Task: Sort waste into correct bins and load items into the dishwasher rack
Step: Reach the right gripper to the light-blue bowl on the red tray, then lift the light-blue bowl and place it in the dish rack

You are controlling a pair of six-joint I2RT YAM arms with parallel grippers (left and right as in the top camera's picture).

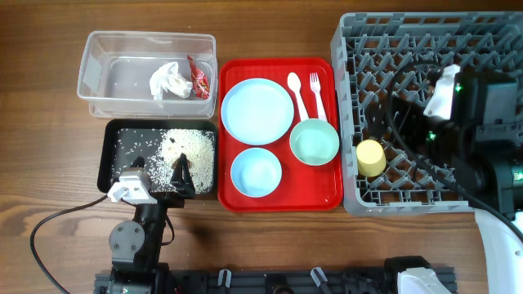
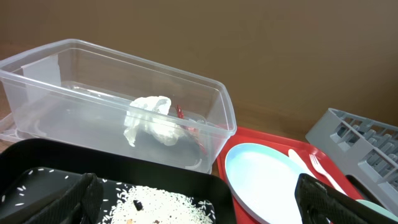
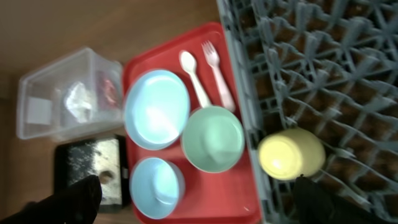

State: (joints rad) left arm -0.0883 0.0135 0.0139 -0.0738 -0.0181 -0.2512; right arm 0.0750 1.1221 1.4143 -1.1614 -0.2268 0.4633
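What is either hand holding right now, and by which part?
Nothing is held. The left hand is open over the black tray; the right hand is open near the rack.

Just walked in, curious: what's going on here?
Crumpled white napkin and red snack wrapper lie in the clear plastic tub, white rice scraps in the black tray, the small yellow cup in the grey rack. Light-blue plate, light-blue bowl, mint-green bowl, white spoon and fork sit on the red tray. Left end effector and right end effector hang open, empty.
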